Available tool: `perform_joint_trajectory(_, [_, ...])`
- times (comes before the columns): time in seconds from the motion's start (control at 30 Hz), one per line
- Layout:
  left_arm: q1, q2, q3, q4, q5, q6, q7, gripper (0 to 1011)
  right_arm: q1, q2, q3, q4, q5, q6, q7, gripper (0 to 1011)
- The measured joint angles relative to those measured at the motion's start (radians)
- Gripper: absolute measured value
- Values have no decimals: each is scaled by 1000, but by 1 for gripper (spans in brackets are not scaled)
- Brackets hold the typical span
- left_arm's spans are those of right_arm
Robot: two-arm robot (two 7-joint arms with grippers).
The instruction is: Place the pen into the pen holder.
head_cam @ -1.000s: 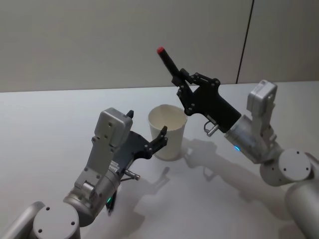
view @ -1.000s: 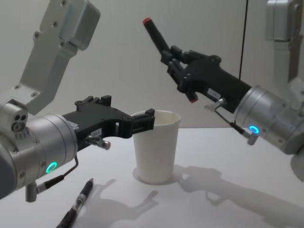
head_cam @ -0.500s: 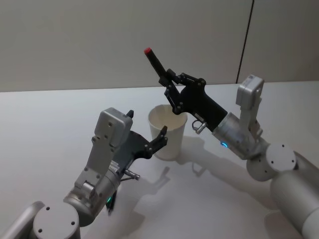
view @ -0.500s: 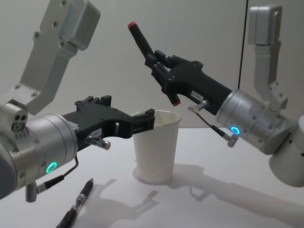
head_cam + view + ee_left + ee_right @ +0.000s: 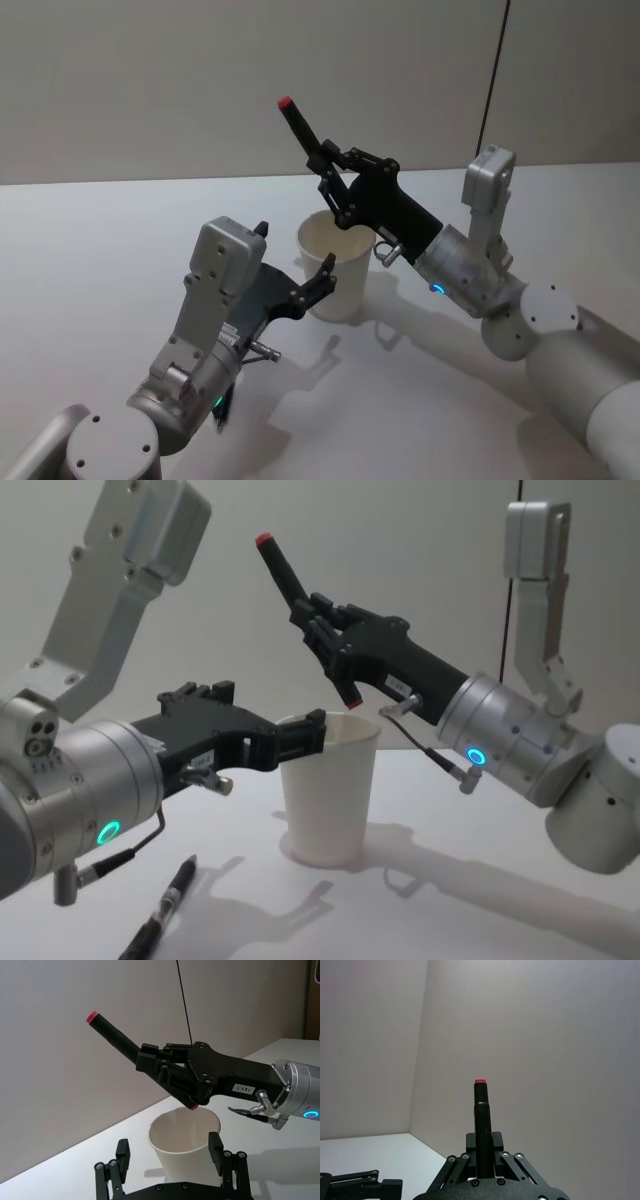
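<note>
Right gripper (image 5: 322, 630) has its jaws clamped on the pen (image 5: 283, 572), tilted, with its lower tip just over the mouth of the pen holder (image 5: 325, 790). Left gripper (image 5: 295, 252) sits right beside the holder, jaws wide open, holding nothing. A second pen (image 5: 165, 908) lies on the tabletop (image 5: 100, 250).

A plain grey wall (image 5: 150, 80) (one dark vertical seam (image 5: 492, 90)) rises behind the white table (image 5: 90, 250).
</note>
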Motion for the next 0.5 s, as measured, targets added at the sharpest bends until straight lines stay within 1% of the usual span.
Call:
perform_joint_trajectory(0.1, [0,0,0,0,0,0,0,1000,17,-7,3,33,7,-6,11,171])
perform_joint_trajectory(0.23, [0,0,0,0,0,0,0,1000,29,-12,5,61,11,-11,19,170])
perform_joint_trajectory(0.33, [0,0,0,0,0,0,0,1000,41,-17,8,84,13,-14,25,228])
perform_joint_trajectory(0.37, [0,0,0,0,0,0,0,1000,46,-19,8,93,14,-16,27,280])
perform_joint_trajectory(0.43, [0,0,0,0,0,0,0,1000,51,-21,10,102,14,-17,29,316])
perform_joint_trajectory(0.47, [0,0,0,0,0,0,0,1000,55,-22,11,111,14,-18,30,354])
perform_joint_trajectory(0.5, [0,0,0,0,0,0,0,1000,55,-22,11,111,14,-18,30,354])
